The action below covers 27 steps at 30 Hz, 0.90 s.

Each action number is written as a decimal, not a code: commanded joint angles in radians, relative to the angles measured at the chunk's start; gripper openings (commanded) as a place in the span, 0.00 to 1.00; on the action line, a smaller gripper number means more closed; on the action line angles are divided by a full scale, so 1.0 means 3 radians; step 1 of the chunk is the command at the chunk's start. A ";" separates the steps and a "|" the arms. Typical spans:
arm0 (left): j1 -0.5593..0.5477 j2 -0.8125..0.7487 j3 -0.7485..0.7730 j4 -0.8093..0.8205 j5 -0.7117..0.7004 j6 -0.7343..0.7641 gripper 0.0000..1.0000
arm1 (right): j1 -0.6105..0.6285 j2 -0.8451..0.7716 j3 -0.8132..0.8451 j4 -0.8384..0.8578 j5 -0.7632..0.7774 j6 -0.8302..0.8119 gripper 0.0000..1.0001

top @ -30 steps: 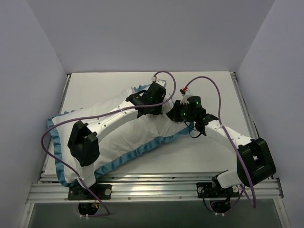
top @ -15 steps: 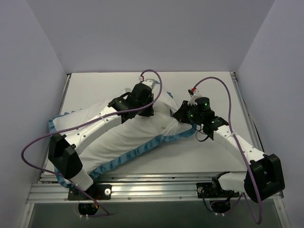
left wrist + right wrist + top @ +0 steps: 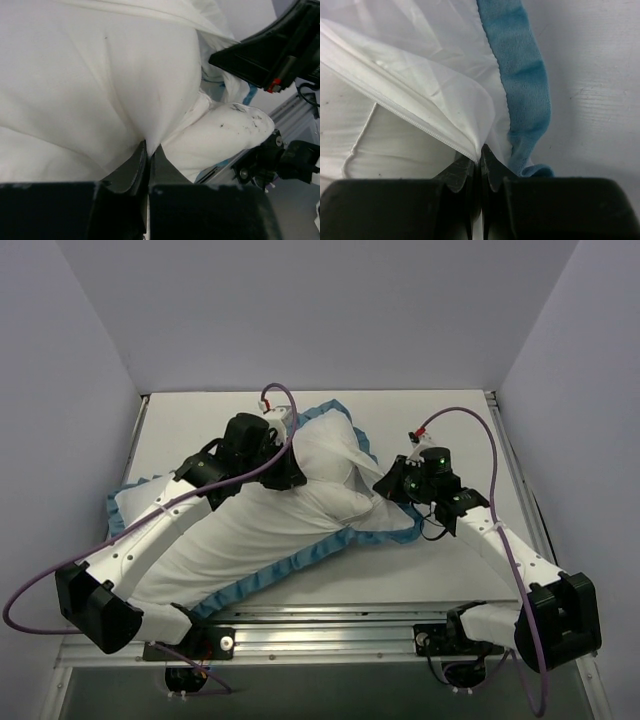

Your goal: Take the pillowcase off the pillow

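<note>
The pillowcase (image 3: 220, 545) lies white back up across the table, with its teal ruffle trim (image 3: 262, 575) along the near edge and round the far end. Its zipper opening gapes at the right end. The plain white pillow (image 3: 325, 480) bulges out there. My left gripper (image 3: 290, 468) is shut on a pinch of the pillow (image 3: 125, 75), jaws closed (image 3: 148, 145); a speckled pillow corner (image 3: 235, 130) shows beyond. My right gripper (image 3: 385, 488) is shut on the pillowcase's zipper edge (image 3: 435, 132) beside the trim (image 3: 520, 75), jaws closed (image 3: 480, 157).
The white table (image 3: 450, 430) is bare to the right and behind. Grey walls close in on three sides. A metal rail (image 3: 330, 625) runs along the near edge. Purple cables (image 3: 470, 430) loop above both arms. The right gripper's body (image 3: 265, 47) shows in the left wrist view.
My left gripper has pulled left and nearer with the white fabric. The far end with its teal trim has come into view. My right gripper has shifted slightly right, still holding.
</note>
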 commanded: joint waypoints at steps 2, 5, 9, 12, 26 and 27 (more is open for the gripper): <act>0.0101 -0.0313 -0.0037 -0.0238 0.0543 0.0192 0.02 | -0.0260 0.0002 -0.0060 -0.0170 0.0550 -0.0009 0.00; -0.0185 -0.0328 -0.0052 -0.0268 0.0575 0.0299 0.02 | -0.0234 0.0074 -0.0106 -0.0057 0.0396 0.0002 0.04; -0.0630 -0.0211 -0.0144 -0.0315 0.0589 0.0335 0.02 | -0.0107 0.0207 -0.0086 -0.0123 0.0304 -0.0075 0.11; -0.0860 -0.0139 -0.0363 -0.0279 0.0503 0.0279 0.02 | 0.0062 0.0101 0.0062 -0.0327 0.0391 -0.0187 0.20; -0.0988 0.0035 -0.0513 -0.0212 -0.0008 0.0233 0.02 | 0.0497 -0.0141 0.1254 -0.1049 0.0222 -0.0872 0.67; -0.0988 0.0050 -0.0507 -0.0202 -0.0003 0.0233 0.02 | 0.0543 -0.0070 0.1340 -0.1054 0.0227 -0.0898 0.68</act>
